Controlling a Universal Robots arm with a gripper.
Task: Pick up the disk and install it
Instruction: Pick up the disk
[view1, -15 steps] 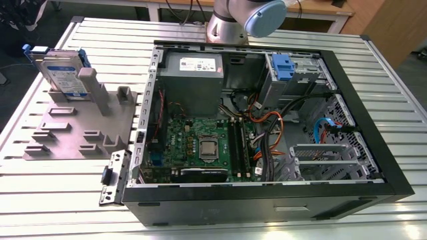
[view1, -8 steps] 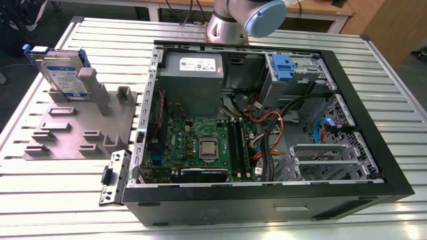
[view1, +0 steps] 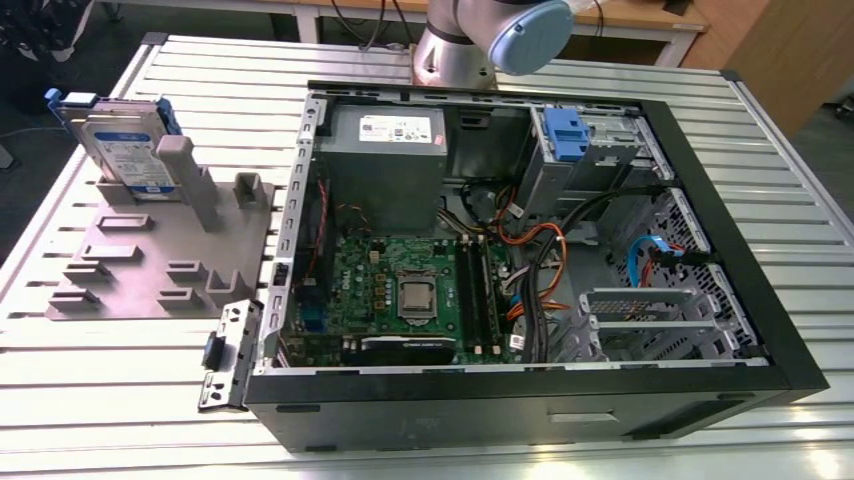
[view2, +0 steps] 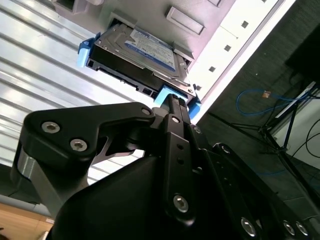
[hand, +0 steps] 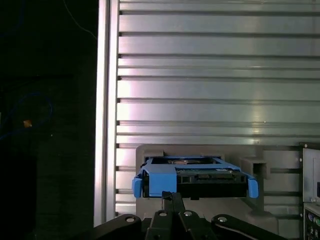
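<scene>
The disk (view1: 123, 140) is not yet picked up. It stands on edge in a slot of the grey holder (view1: 147, 270), which lies on the slatted table (view1: 80, 400) at the exterior view's left, just beside the open computer case (view1: 747, 250). In that view nothing grips the disk, and its blue bracket and labelled face are clear.

In both wrist views the gripper (hand: 172, 196) (view2: 172, 100) points at the disk (hand: 192, 180) (view2: 140, 50). Its fingers are pressed together with nothing between them, and the tips line up with the bracket's blue end. I cannot tell from these views how much gap separates the tips from the bracket.

I judge this to be the approach stage of the pick. The arm (view1: 494, 35) rises from the far side of the table, behind the case.

A grasp here would call for the fingers to spread wider than the drive's thin body. They would need to straddle its flat faces squarely and come straight down along the slot, so the holder's posts are not struck. The drive bay with the blue latch (view1: 566, 133) sits at the case's far right corner, well apart from the holder
</scene>
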